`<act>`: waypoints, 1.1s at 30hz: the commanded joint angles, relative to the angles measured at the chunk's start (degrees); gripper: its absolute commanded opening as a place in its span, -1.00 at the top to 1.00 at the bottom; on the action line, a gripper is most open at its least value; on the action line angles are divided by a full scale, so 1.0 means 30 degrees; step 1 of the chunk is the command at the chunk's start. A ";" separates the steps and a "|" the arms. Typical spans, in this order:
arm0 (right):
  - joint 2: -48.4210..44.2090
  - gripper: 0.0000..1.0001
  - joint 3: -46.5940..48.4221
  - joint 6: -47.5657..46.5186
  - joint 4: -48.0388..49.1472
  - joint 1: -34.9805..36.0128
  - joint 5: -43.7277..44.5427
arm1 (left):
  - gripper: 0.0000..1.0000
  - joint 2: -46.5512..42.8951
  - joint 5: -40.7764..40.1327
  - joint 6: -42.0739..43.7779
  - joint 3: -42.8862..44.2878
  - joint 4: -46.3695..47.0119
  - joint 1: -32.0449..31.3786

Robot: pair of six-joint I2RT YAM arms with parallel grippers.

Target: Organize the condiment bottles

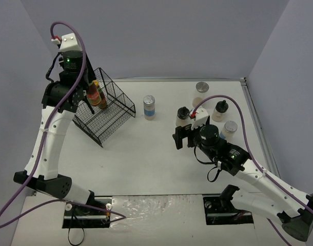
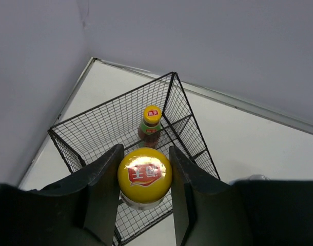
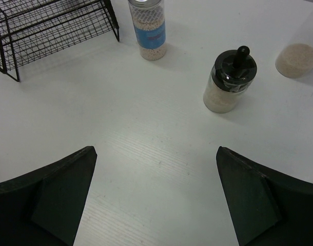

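My left arm reaches high at upper left, left gripper [image 2: 144, 151] clamped on a red bottle [image 2: 144, 177] above the basket [image 2: 95, 128]. My right gripper [image 3: 155, 154] hangs well above the table, wide open, empty.

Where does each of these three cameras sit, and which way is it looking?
Top: above and behind, looking down at the table; left arm and right arm show.
Left wrist: looks down past the left claw, shut on a yellow-capped bottle, into the basket.
Right wrist: well above the table, looking down at it, the blue-labelled jar at the top edge; open right claw shows.
All three share the basket.
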 commanded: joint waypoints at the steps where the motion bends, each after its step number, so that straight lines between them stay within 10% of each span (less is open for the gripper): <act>1: 0.0029 -1.00 0.0857 -0.0073 0.0904 -0.0122 -0.0686 | 1.00 0.0766 0.0710 0.0804 0.2159 0.3238 0.1367; 17: 0.0924 -1.00 0.0947 -0.0103 0.0912 -0.0231 -0.0848 | 1.00 0.4424 0.1059 0.1919 0.4220 0.5963 0.4873; 33: 0.1098 -1.00 0.0699 -0.0153 0.0912 -0.0486 -0.0751 | 1.00 0.2934 0.1253 0.0544 -0.4832 0.9965 0.4945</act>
